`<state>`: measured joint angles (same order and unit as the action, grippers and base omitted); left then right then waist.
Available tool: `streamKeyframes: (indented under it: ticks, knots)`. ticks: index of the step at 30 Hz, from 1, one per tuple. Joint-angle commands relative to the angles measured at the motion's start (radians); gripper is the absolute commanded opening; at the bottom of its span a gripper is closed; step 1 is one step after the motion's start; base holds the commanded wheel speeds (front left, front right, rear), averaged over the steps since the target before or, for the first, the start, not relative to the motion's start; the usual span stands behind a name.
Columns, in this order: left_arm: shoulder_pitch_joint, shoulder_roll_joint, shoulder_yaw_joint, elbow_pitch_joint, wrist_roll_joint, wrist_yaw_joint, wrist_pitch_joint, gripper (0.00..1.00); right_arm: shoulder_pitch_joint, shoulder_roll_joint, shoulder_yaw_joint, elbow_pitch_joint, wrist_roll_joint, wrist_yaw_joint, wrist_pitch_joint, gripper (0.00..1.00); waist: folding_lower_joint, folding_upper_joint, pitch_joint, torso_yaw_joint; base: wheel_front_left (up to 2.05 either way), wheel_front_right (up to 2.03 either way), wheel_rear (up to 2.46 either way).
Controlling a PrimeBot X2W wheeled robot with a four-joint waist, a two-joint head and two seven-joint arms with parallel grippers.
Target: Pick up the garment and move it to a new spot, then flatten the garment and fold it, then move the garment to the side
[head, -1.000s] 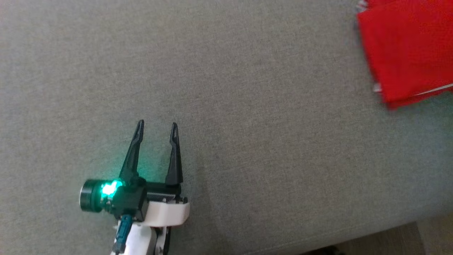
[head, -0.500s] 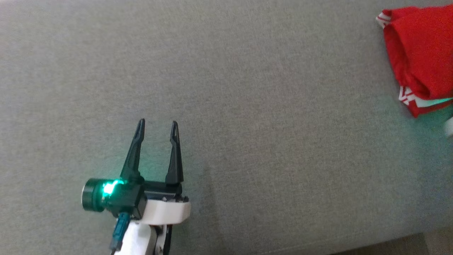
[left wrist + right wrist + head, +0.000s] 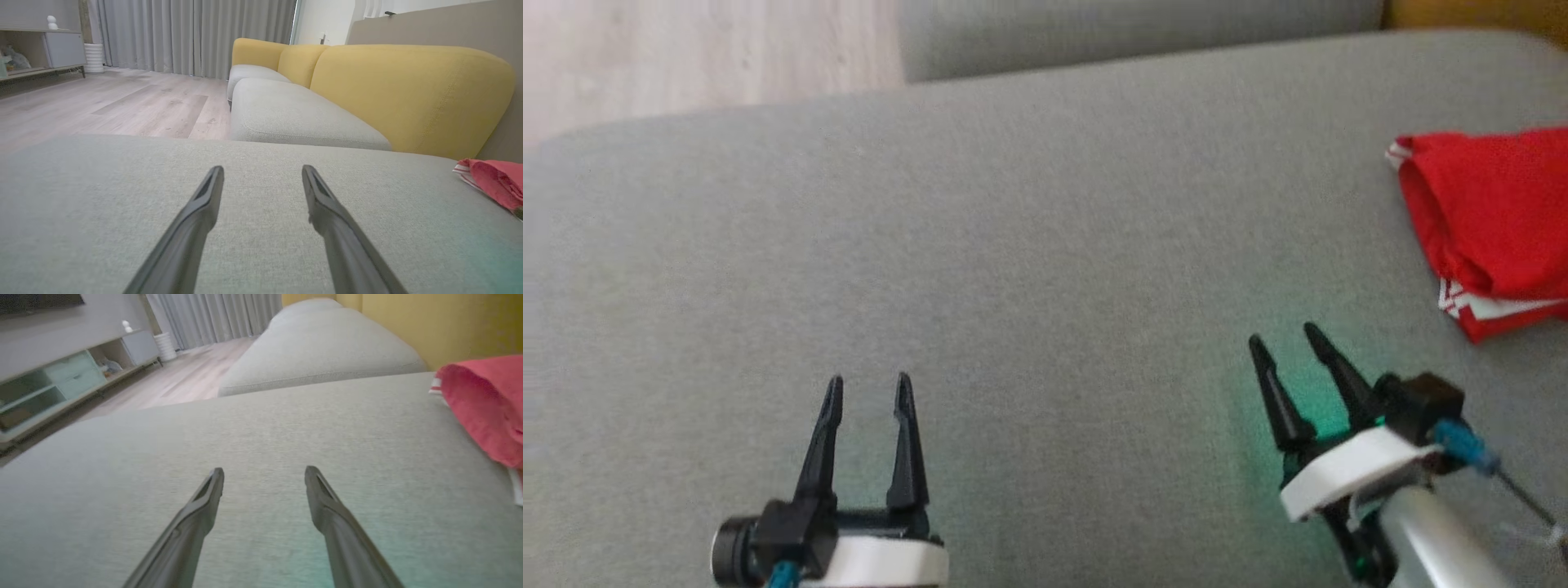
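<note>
Nearest the robot, both arms hover over the near edge of the grey seat cushion (image 3: 1029,245). The left gripper (image 3: 869,379) is above the near left part of the cushion. Its two dark fingers are spread wide and point toward the far edge, with only grey fabric between them. The right gripper (image 3: 1281,332) is above the near right part, its jaws also wide apart and holding nothing, angled a little to the left. A green glow (image 3: 1262,408) falls on the cloth beneath it.

Past the right gripper and further right, the garment (image 3: 1494,212) lies folded at the cushion's right edge, toward the far right corner. It is red with white striped trim and sits apart from the fingertips, with plain fabric in between. In the head view it runs off the right side.

Just behind it rises the yellow backrest (image 3: 408,94). Beyond the far edge, a second grey cushion (image 3: 294,118) lies along that backrest. Wooden floor (image 3: 122,102) stretches away to its left. Farthest off are grey curtains (image 3: 196,36), a white ribbed pot (image 3: 94,57) beside them, and a low cabinet (image 3: 61,379) against the wall.
</note>
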<state>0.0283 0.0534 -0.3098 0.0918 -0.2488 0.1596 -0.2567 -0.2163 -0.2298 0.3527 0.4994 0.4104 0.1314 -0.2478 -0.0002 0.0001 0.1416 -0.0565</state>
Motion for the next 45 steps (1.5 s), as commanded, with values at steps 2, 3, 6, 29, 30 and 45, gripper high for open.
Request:
streamKeyframes:
  ticks: [2,3,6,29,30,45]
  knots:
    - [0.013,-0.003,0.038,-0.037,-0.010,-0.006,-0.005,1.00,0.037,0.021,-0.008,-0.083,-0.040,-0.001,-0.013,1.00,0.0002,-0.0001,-0.080,0.046,0.00,0.00,0.00]
    - [0.024,-0.003,0.040,-0.041,-0.011,-0.008,-0.005,1.00,0.061,0.035,-0.023,-0.116,-0.065,-0.001,-0.013,1.00,0.0002,-0.0001,-0.096,0.053,0.00,0.00,0.00]
    - [0.061,-0.003,0.049,-0.056,-0.007,-0.012,-0.005,1.00,0.143,0.073,-0.064,-0.209,-0.139,-0.001,-0.014,1.00,0.0002,-0.0001,-0.132,0.067,0.00,0.00,0.00]
    - [0.173,-0.003,0.098,-0.101,0.096,-0.030,-0.005,1.00,0.374,0.179,-0.221,-0.412,-0.295,-0.001,-0.014,1.00,0.0002,-0.0001,-0.188,0.085,0.00,0.00,0.00]
    - [0.174,-0.003,0.099,-0.100,0.098,-0.030,-0.005,1.00,0.374,0.179,-0.222,-0.412,-0.294,-0.001,-0.014,1.00,0.0002,-0.0001,-0.188,0.084,0.00,0.00,0.00]
    - [0.192,0.007,0.072,-0.028,-0.003,-0.040,0.016,0.00,0.391,0.176,-0.244,-0.333,-0.191,0.000,0.014,0.00,0.0003,-0.0001,-0.184,0.077,0.00,0.00,0.00]
